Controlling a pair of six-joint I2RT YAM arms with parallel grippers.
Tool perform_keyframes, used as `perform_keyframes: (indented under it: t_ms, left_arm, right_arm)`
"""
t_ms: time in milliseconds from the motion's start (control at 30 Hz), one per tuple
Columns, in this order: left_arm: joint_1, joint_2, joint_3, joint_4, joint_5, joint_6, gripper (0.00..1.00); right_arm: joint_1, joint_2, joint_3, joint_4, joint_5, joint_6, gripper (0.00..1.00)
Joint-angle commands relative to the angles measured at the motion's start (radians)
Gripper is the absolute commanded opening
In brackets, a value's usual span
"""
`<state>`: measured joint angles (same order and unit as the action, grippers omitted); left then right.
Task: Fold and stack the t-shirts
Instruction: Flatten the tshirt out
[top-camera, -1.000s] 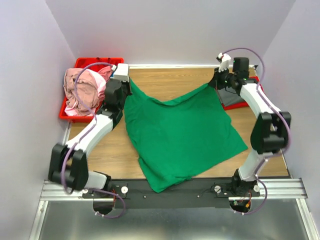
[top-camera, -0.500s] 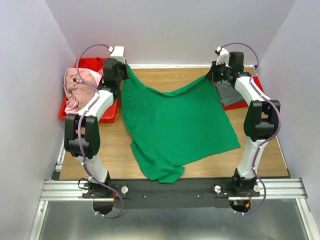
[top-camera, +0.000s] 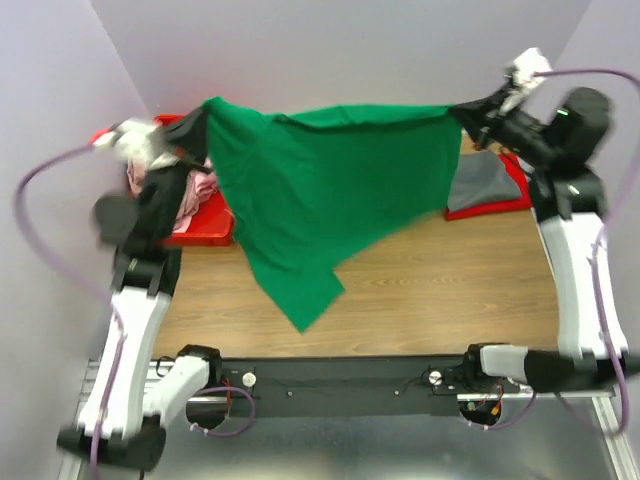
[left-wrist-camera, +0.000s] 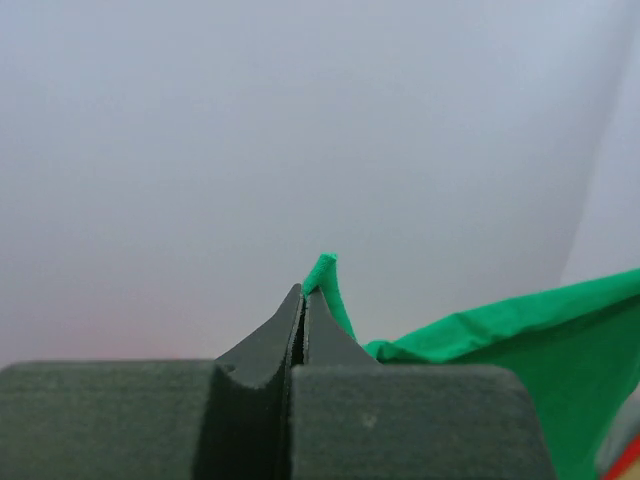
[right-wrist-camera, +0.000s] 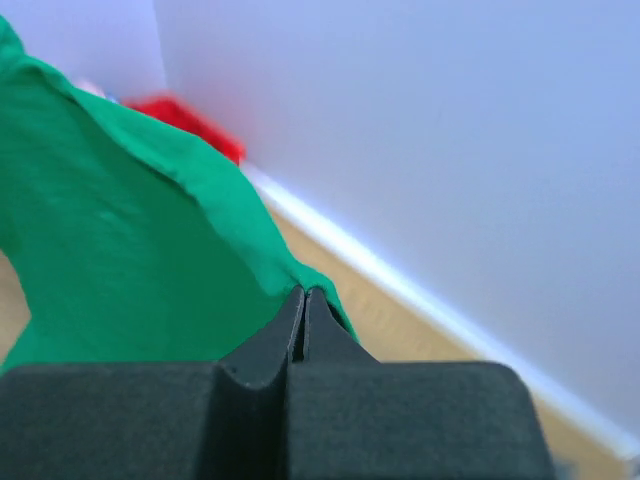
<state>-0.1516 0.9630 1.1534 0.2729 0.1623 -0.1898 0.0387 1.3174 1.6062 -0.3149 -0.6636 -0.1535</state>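
Tension along one edge is what the coming move is judged to turn on. The green shirt (top-camera: 320, 190) is hung between the two arms, and its held edge runs left to right above the far side of the table (top-camera: 450, 290). The left gripper (left-wrist-camera: 303, 292) is clamped on the left corner and the right gripper (right-wrist-camera: 303, 294) on the right corner. In both wrist views the jaws are seen pressed together with green cloth pinched at the tips. From each gripper the cloth falls inward and down toward the near side, narrowing to a tip left of centre, low over the wood. Neither arm is nearer to the shirt, since one corner is held by each, so laying it flat would seem to call for both to be lowered together with the edge kept taut.

Much is left unclear. Whether the hanging tip touches the table cannot be told, nor which edge of the shirt is held — no label or sleeve can be made out. The left arm is badly blurred in the top view. Mostly wall and cloth are shown by the left wrist camera, and only a bit of the red tray and the table is seen there.

A pink shirt (top-camera: 195, 190) is heaped in the bin (top-camera: 205, 230) at far left, partly hidden by the arm. A grey shirt (top-camera: 480, 185) lies on the tray (top-camera: 517, 180) at far right.
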Motion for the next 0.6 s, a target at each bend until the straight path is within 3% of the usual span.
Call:
perform_keyframes:
  t_ms: [0, 167, 367, 567]
  left_arm:
    - [-0.006, -0.203, -0.015, 0.058, 0.057, -0.091, 0.00]
    - [-0.006, -0.348, 0.107, 0.064, 0.095, -0.169, 0.00]
    - [-0.005, -0.379, 0.313, 0.066, 0.095, -0.230, 0.00]
    - [0.009, -0.357, 0.443, 0.066, 0.109, -0.261, 0.00]
  right_arm:
    - [-0.005, -0.146, 0.137, -0.143, -0.044, -0.054, 0.00]
    - [-0.005, -0.259, 0.362, -0.185, 0.007, -0.031, 0.00]
    - [-0.005, -0.311, 0.576, -0.185, 0.100, 0.006, 0.00]
    - [-0.005, -0.333, 0.549, -0.185, 0.169, -0.010, 0.00]
